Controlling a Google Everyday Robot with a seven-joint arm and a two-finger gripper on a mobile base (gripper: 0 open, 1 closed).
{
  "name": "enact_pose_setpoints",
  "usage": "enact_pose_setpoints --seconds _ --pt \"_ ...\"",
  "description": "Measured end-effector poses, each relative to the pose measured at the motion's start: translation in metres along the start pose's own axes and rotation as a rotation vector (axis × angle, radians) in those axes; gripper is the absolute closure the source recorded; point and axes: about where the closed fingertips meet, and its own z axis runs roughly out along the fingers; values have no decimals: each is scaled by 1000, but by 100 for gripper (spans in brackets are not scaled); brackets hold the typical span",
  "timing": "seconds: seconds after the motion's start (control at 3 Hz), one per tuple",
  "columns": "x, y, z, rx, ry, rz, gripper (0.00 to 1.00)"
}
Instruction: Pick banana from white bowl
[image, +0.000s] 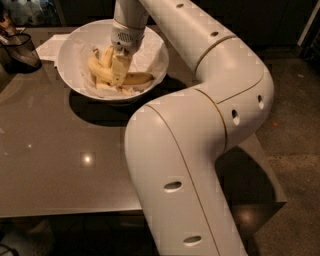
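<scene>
The white bowl (70, 47) stands at the far left of the brown table and is lined with crumpled white paper. Several yellow bananas lie in it. The banana (139, 78), long and curved with a brownish tip, lies across the bowl's middle and passes under the gripper. Shorter bananas (98, 69) lie to its left. My gripper (120, 75) reaches straight down into the bowl from above and sits on the bananas, hiding the banana's middle.
A dark container (20, 51) stands at the table's far left edge. A flat white paper sheet (52, 46) lies to the left of the bowl. My arm's large white links (190, 150) cover the table's right front. The table's front edge (65, 212) runs along the bottom.
</scene>
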Motion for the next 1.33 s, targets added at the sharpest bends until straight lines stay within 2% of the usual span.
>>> enact_pose_setpoints --seconds 0.33,0.67,1.0,1.33 --pt "1 0 4 1 0 0 100" --pt "1 -1 4 1 -1 0 100" --pt "-9 -1 -9 61 -34 -49 100" --pt "-13 11 -30 115 -66 -105 100"
